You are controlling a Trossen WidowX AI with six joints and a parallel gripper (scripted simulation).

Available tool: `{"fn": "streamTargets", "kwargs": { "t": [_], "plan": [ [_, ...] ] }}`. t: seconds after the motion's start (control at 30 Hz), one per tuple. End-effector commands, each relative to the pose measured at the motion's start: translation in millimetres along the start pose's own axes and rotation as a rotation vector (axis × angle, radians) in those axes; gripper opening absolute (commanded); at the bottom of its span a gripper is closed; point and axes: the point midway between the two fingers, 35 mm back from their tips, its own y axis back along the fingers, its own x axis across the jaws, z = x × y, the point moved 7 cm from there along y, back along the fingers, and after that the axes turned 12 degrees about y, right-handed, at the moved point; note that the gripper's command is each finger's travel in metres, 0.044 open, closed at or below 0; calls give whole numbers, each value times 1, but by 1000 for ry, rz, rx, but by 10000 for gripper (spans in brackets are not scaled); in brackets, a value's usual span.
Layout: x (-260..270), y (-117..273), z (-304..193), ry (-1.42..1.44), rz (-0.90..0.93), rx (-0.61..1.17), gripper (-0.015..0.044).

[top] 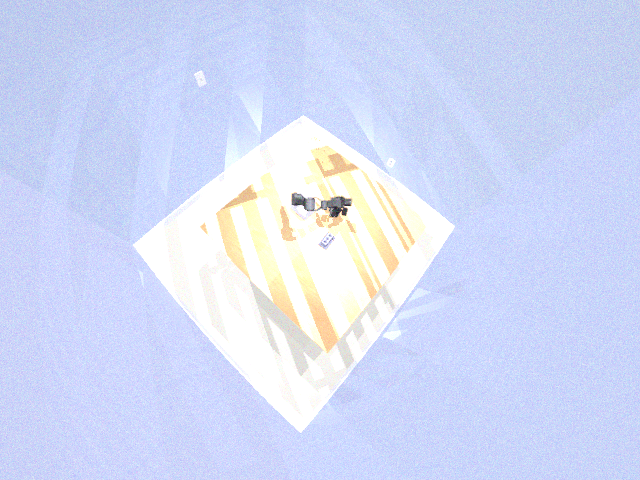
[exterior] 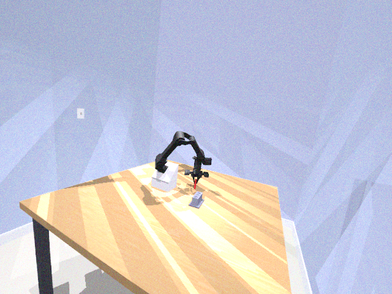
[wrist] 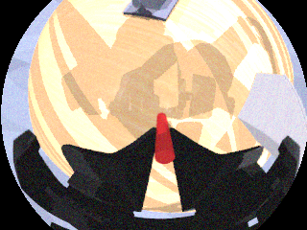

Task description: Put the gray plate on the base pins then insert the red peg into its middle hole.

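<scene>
My gripper is shut on the red peg. The peg is upright and points down from the fingertips; whether its lower end touches the table is too small to tell. The gray base and plate show as one raised block on a wider foot, in front of the gripper. Dark round spots show in a row on its top in the top view. The seam between plate and base cannot be made out. In the wrist view, only part of the base shows at the top edge.
A white box stands beneath the arm's mount, to the left of the gripper in the exterior view. The wooden table carries bright light stripes and the arm's shadows. Its edges lie well away from the gripper.
</scene>
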Motion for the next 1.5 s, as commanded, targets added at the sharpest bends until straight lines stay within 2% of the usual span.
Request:
{"fn": "streamTargets", "kwargs": {
  "t": [0.0, 0.97, 1.0, 1.47],
  "plan": [
    [0, 0, 0, 3, 0, -6, 0],
    [7, 84, 1, 4, 4, -1, 0],
    [6, 71, 1, 11, -4, -8, 0],
    [9, 75, 38, 15, 8, 4, 0]
  ]
}}
